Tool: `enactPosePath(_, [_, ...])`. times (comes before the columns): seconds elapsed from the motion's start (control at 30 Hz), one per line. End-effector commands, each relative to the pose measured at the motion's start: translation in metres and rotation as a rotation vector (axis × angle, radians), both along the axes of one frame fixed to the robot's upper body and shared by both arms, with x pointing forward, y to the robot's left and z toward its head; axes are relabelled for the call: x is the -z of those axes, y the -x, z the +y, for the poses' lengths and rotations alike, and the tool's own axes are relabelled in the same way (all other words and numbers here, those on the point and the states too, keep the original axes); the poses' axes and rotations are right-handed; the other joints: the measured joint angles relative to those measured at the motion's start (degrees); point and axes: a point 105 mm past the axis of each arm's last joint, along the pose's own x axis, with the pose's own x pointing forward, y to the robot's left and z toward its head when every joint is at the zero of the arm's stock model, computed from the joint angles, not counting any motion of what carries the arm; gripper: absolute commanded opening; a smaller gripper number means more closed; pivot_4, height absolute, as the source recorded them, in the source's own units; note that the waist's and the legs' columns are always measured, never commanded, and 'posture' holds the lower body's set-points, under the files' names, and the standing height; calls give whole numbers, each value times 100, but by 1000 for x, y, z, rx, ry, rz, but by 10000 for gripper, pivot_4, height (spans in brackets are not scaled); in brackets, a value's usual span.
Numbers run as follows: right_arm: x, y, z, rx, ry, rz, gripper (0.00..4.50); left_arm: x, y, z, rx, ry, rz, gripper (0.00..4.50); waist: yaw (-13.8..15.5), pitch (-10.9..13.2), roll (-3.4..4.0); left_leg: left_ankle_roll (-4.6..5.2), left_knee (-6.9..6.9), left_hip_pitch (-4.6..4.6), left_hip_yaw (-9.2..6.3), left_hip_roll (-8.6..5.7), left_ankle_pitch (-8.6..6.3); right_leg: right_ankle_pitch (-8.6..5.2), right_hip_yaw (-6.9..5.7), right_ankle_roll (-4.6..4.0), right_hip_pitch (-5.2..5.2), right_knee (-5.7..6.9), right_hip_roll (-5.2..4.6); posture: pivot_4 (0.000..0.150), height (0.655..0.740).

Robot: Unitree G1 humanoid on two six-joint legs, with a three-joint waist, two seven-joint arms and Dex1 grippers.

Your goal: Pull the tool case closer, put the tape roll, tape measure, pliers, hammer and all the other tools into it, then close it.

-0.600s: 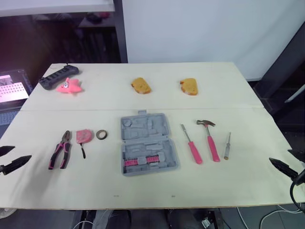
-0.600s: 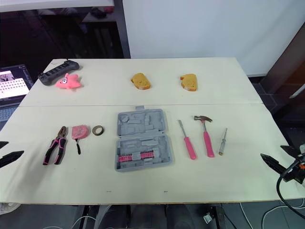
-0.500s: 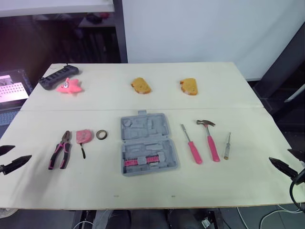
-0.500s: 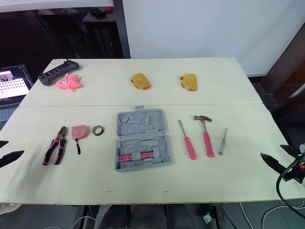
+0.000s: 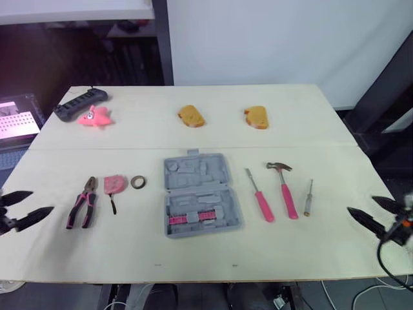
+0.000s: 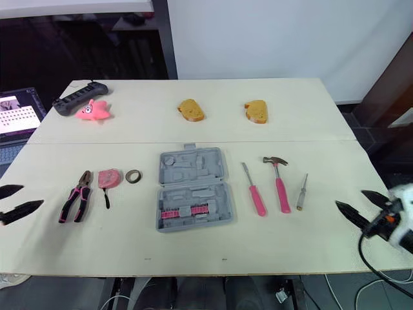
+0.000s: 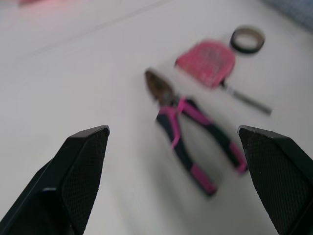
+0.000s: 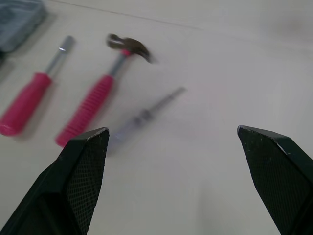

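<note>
The grey tool case (image 5: pixel 200 194) lies open in the middle of the table, a pink part in its near half. Left of it are the tape roll (image 5: pixel 137 182), the pink tape measure (image 5: pixel 114 185) and the pink-handled pliers (image 5: pixel 82 210). Right of it lie a pink screwdriver (image 5: pixel 259 195), the pink hammer (image 5: pixel 284 189) and a small grey screwdriver (image 5: pixel 308 197). My left gripper (image 5: pixel 24 206) is open over the table's left edge, left of the pliers (image 7: pixel 188 136). My right gripper (image 5: pixel 374 211) is open at the right edge, beyond the small screwdriver (image 8: pixel 146 115).
At the back of the table (image 5: pixel 206 258) sit two orange sponge-like pieces (image 5: pixel 191 115) (image 5: pixel 256 117), a pink star toy (image 5: pixel 93 117) and a black power strip (image 5: pixel 77 104). A laptop (image 5: pixel 16 119) stands off the left edge.
Both grippers have moved inward over the table edges, the left one toward the pliers, the right one toward the small screwdriver. The tools and case have not moved.
</note>
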Motion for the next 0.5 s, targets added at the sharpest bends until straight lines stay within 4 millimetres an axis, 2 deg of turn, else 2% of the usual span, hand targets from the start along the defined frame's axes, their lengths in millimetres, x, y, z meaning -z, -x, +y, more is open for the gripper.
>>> enactPosePath(0.03, [-25, -29, 69, -171, 7, -88, 45000, 8, -27, -70, 98, 109, -33, 42044, -6, -5, 12, 0, 6, 1, 0, 0, 0, 1, 1, 2, 2, 2, 0, 1500, 7400])
enactPosePath(0.1, [-25, -42, 94, -205, 7, -92, 39080, 22, -31, -104, 146, 134, -6, 36408, -1, -5, 2, 0, 11, 0, -7, 2, 0, 1, 1, 2, 0, 11, 8, 1500, 7400])
enactPosePath(0.13, [-24, -47, 102, -212, 11, -90, 35468, 27, -32, -116, 161, 142, 6, 31228, -3, -7, -1, 0, 10, -2, -13, 3, 0, 1, -3, 2, -2, 12, 10, 1500, 7400])
enactPosePath(0.2, [-9, -62, 135, -280, 68, -40, 25960, 40, -41, -151, 181, 151, 31, 21262, 6, -6, -1, 2, 10, -10, -15, 2, -1, 1, -5, 2, -7, 11, 6, 1500, 7400])
enactPosePath(0.27, [2, -69, 157, -337, 126, 1, 15566, 48, -44, -170, 193, 117, 49, 10501, 18, -7, -1, 2, 23, -13, -15, -2, -1, 3, -5, 2, -7, 11, 2, 1500, 7400])
enactPosePath(0.33, [13, -75, 172, -374, 175, 34, 5866, 53, -48, -177, 181, 96, 58, 281, 17, -7, -1, 1, 28, -20, -20, -2, -1, 3, -10, 2, -7, 12, 3, 1500, 7400])
enactPosePath(0.37, [17, -78, 178, -389, 200, 45, 195, 54, -50, -181, 179, 95, 62, 0, 17, -7, -1, 2, 29, -21, -21, -2, -1, 3, -10, 2, -8, 11, 3, 1500, 7400])
enactPosePath(0.43, [29, -82, 192, -429, 264, 70, 195, 61, -52, -188, 183, 81, 85, 0, 11, -7, -1, 2, 30, -24, -23, -2, -1, 3, -13, 1, -10, 11, 3, 1500, 7400])
enactPosePath(0.5, [39, -90, 197, -426, 314, 99, 195, 70, -52, -193, 192, 46, 108, 0, 7, -7, -1, 2, 31, -24, -23, -3, -1, 3, -14, 1, -10, 11, 3, 1500, 7400])
